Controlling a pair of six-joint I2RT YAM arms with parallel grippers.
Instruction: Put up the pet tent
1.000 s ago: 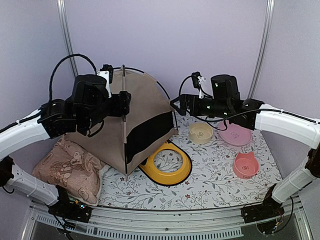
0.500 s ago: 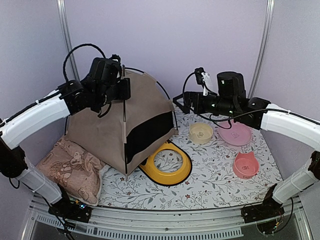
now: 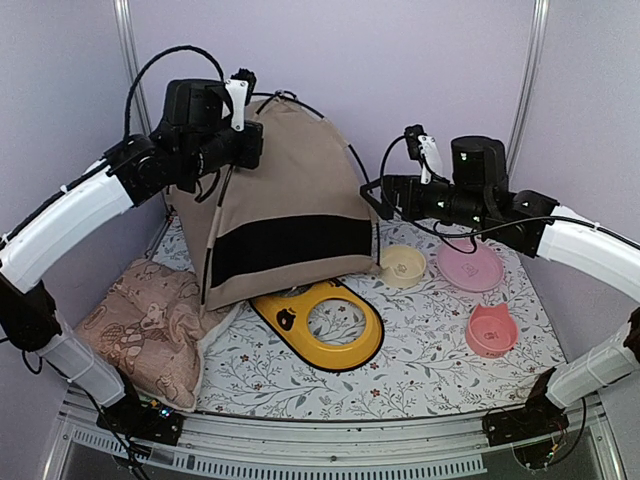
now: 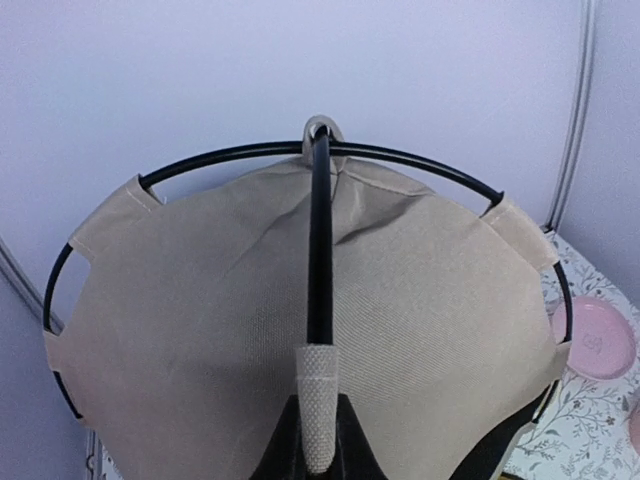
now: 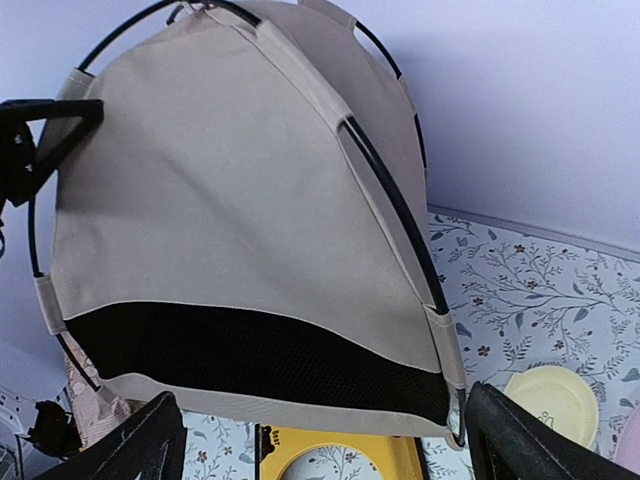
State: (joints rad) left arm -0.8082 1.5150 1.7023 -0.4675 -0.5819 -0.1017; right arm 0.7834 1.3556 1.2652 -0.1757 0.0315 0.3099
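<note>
At the table's [image 3: 420,370] rear left, seen from above, the pet tent [image 3: 300,190] rises with its dark mesh band facing front and its lower edge meeting the yellow tray [image 3: 345,350]. The left gripper [image 3: 250,145] sits at the tent's upper left slope near the peak. The right gripper [image 3: 378,197] hangs just beside its right edge.

Left wrist view: the jaws are pinched tight on a black pole [image 4: 319,260] running up the tan fabric to the top.

Right wrist view: the jaws are spread wide, with the tent ahead and clear of both fingers.
</note>
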